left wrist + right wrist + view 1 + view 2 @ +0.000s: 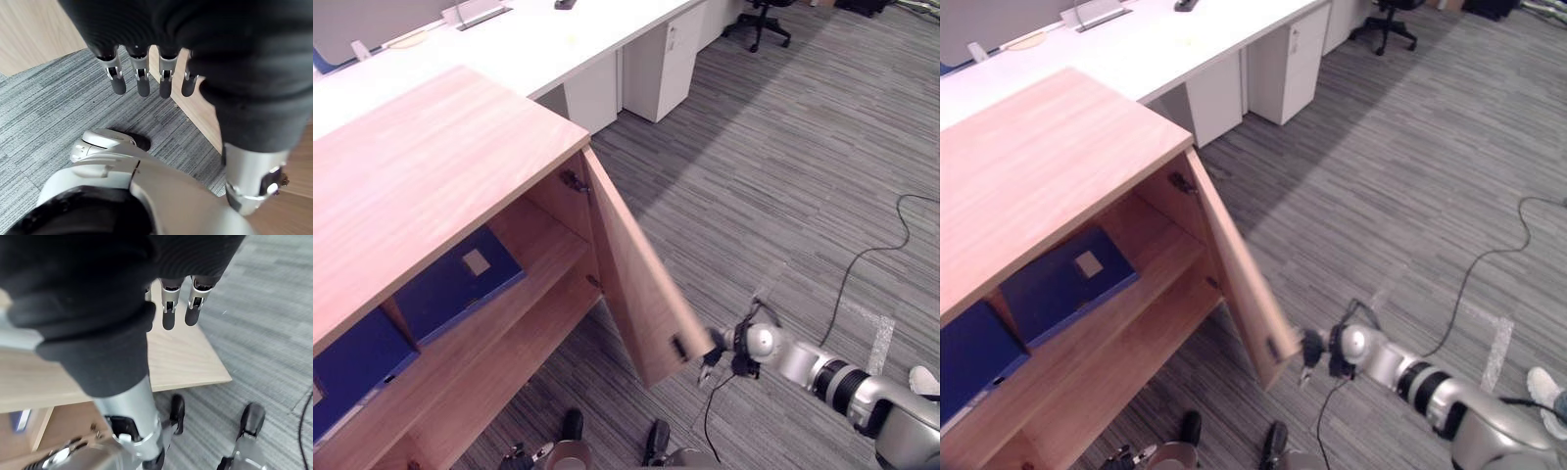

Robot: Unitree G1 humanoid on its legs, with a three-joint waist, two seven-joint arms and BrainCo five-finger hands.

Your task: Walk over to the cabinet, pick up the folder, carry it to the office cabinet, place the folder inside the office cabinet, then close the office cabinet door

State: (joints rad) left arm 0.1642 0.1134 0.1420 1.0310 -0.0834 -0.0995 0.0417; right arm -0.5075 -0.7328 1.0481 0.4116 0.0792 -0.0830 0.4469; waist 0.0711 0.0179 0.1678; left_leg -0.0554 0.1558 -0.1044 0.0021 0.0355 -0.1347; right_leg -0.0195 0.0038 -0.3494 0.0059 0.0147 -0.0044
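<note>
Folder [460,279], dark blue with a pale label, lies flat at the right-hand end of the upper shelf [548,257] inside the office cabinet [421,166], next to the hinge side of the opening. A second blue folder [352,367] rests further left on the same shelf, past a wooden divider. The cabinet door [631,274] stands swung wide out over the grey carpet [783,166]. The right hand [717,348] is at the door's free outer edge near its upper corner, well apart from the folder; its fingers [167,313] are straight and close together, pointing at the door's wood, and hold nothing. The left hand [142,73] hangs over the carpet beside a wooden panel, fingers straight in a row, empty. A white desk [558,39] runs behind the cabinet.
</note>
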